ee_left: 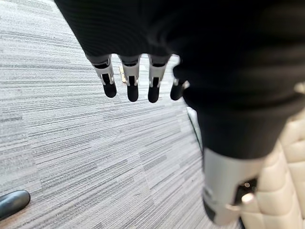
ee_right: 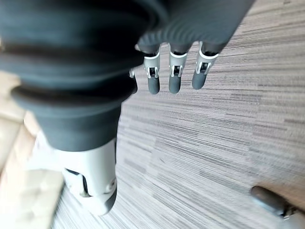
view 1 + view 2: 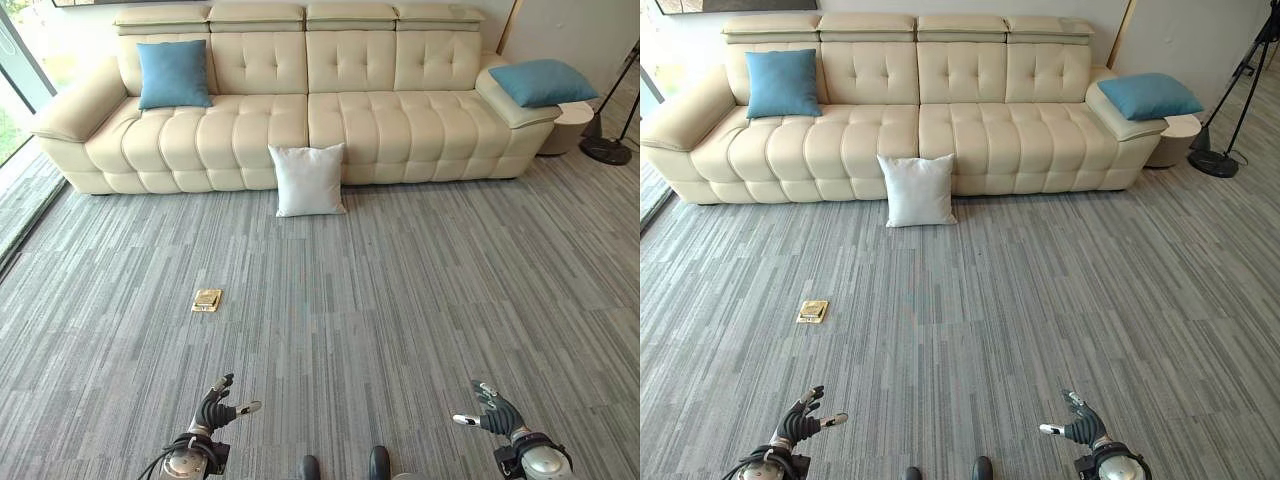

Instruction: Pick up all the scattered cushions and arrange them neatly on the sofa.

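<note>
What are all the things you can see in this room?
Sofa: one, cream, along the far wall.
Blue cushions: two; one upright against the sofa's back near its left end, one lying on the right armrest.
White cushion: one, on the carpet, leaning on the sofa's front.
Small flat thing: one, yellowish, on the carpet.
Round side table: one, pale, beside the sofa's right end.
Stand base: one, black, far right.
Carpet: grey, striped.
Left hand: fingers relaxed, empty, well above the carpet.
Right hand: the same.
</note>
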Robot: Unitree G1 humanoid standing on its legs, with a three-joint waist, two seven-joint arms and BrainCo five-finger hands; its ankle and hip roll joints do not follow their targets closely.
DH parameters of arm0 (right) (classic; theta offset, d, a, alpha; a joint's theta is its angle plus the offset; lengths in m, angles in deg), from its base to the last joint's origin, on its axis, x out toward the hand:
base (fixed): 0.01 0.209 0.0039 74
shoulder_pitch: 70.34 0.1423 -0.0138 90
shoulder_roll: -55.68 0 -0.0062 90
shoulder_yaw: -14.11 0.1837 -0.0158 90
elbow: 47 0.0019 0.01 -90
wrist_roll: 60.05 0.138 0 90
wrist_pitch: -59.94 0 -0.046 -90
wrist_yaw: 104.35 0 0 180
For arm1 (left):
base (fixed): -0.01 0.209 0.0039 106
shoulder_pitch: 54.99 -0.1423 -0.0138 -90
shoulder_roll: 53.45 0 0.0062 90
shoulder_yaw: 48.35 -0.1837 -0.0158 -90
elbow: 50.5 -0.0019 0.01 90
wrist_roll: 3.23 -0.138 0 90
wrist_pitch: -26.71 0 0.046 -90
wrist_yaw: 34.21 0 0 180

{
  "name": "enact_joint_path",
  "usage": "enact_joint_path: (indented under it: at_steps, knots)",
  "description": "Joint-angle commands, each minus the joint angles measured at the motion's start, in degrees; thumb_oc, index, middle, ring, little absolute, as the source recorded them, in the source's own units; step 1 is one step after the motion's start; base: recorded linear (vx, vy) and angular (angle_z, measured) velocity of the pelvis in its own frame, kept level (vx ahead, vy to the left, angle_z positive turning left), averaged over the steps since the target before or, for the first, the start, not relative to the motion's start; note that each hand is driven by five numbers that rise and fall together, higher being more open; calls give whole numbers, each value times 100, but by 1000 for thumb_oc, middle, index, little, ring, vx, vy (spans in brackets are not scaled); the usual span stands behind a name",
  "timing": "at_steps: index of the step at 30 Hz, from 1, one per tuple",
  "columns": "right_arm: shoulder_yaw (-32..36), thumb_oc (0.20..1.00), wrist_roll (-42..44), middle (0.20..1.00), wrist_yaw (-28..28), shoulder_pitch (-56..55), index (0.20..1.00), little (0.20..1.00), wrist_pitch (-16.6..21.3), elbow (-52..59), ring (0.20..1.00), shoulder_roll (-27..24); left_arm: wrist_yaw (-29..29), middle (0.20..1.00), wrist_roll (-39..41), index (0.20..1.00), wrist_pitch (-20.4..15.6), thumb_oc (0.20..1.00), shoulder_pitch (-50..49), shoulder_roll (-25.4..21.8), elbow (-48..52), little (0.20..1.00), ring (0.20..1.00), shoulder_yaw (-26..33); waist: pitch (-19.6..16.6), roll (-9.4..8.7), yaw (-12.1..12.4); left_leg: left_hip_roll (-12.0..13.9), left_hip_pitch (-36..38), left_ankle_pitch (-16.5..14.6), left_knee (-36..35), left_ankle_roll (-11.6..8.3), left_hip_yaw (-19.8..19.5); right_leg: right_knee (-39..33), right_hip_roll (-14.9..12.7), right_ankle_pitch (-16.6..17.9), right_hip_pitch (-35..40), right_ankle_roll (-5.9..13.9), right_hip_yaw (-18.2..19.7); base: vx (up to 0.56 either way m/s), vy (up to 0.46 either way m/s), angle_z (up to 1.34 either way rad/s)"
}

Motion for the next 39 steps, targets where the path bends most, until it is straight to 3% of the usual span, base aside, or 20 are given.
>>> enact_joint_path:
  at_steps: [1,10,20,25,26,27,28,32,36,38,39]
  knots:
    - [97,1000,216,1000,67,115,1000,1000,170,121,1000,-73,78,1000,171,1000,-141,1000,120,-57,166,1000,1000,110,30,-95,-66,118,206,-590,-1,-345,-72,8,-192,-509,191,427,-20,0,0,0]
    - [184,1000,274,1000,133,144,1000,1000,130,52,1000,-13,66,1000,156,1000,-97,1000,23,-75,293,1000,1000,162,98,-83,-26,69,120,-625,88,-301,-60,36,-223,-514,138,450,3,22,21,-1]
    - [119,1000,147,1000,244,501,1000,1000,87,-56,1000,-51,82,1000,231,1000,-101,1000,139,-188,633,1000,1000,128,232,-164,70,-91,-499,-967,910,-149,-35,299,-446,-527,-151,564,45,25,92,-1]
    - [56,1000,123,1000,250,682,1000,1000,64,-54,1000,47,83,1000,237,1000,-69,1000,279,-198,666,1000,1000,63,313,-171,87,-164,-598,-1133,1055,0,22,1181,-601,-545,-618,763,64,45,146,-14]
    - [21,1000,116,1000,253,734,1000,1000,47,-31,1000,94,79,1000,216,1000,-55,1000,331,-208,684,1000,1000,47,400,-147,49,-192,-542,-1191,1093,54,-12,1760,-644,-466,-839,827,63,63,130,-11]
    - [8,1000,118,1000,253,743,1000,1000,55,-19,1000,122,77,1000,201,1000,-47,1000,359,-214,675,1000,1000,31,433,-114,25,-195,-504,-1222,1106,64,-39,2002,-633,-463,-945,840,74,281,211,7]
    - [-89,1000,113,1000,241,779,1000,1000,64,72,1000,150,46,1000,186,1000,-74,1000,425,-142,579,1000,1000,-18,553,-26,-92,-294,-127,-1315,981,86,-175,2115,-486,-479,-1321,682,42,298,115,8]
    - [-167,1000,96,1000,245,848,1000,1000,68,106,1000,133,49,1000,232,1000,-66,1000,403,-110,567,1000,1000,-27,620,-26,-132,-376,119,-1443,897,107,-262,1671,-477,-387,-1539,637,-168,195,0,15]
    - [-204,1000,30,1000,258,850,1000,1000,64,169,1000,107,6,1000,298,1000,-54,1000,366,17,408,1000,1000,53,680,-20,-218,-458,506,-1610,900,49,-448,1028,-461,-111,-1870,731,-421,287,-94,15]
    - [-192,1000,9,1000,234,761,1000,1000,65,201,1000,70,28,1000,285,1000,-64,1000,344,49,387,1000,1000,19,648,-6,-287,-487,654,-1645,897,18,-548,1014,-428,-78,-1869,721,-400,289,-145,30]
    - [-185,1000,13,1000,216,703,1000,1000,77,199,1000,39,37,1000,250,1000,-67,1000,337,99,324,1000,1000,-14,567,7,-314,-509,758,-1678,961,-31,-690,1033,-386,-8,-1760,627,-271,348,-222,64]
